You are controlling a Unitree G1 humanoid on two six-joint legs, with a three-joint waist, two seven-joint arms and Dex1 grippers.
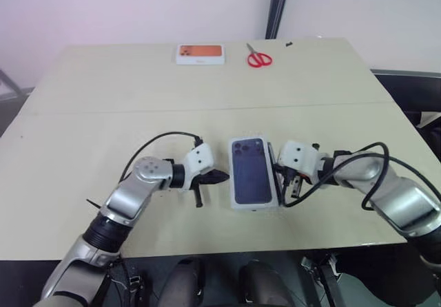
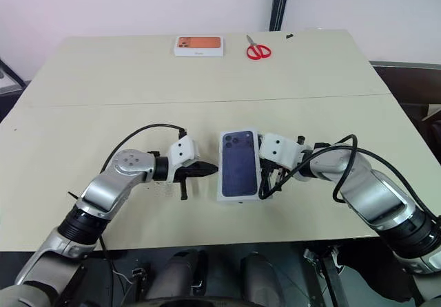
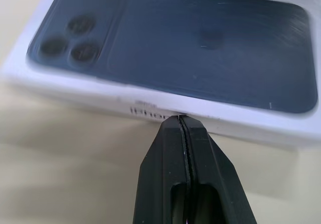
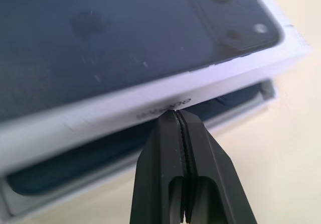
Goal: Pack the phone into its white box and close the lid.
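My left claw (image 1: 222, 177) and right claw (image 1: 281, 183), both pressed together and empty, flank the lid (image 1: 252, 174) at lower centre of the table (image 1: 103, 100), which sits raised on my right side over the phone (image 4: 75, 171) in the box (image 4: 30, 208).

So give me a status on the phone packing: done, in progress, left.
Done: the phone lies in the white box, its dark edge showing under the lid.
In progress: the lid rests over the box but sits raised on the right side, not fully down. The left gripper and right gripper, both shut, have their tips at the lid's opposite side walls.
Left: seat the lid flush.
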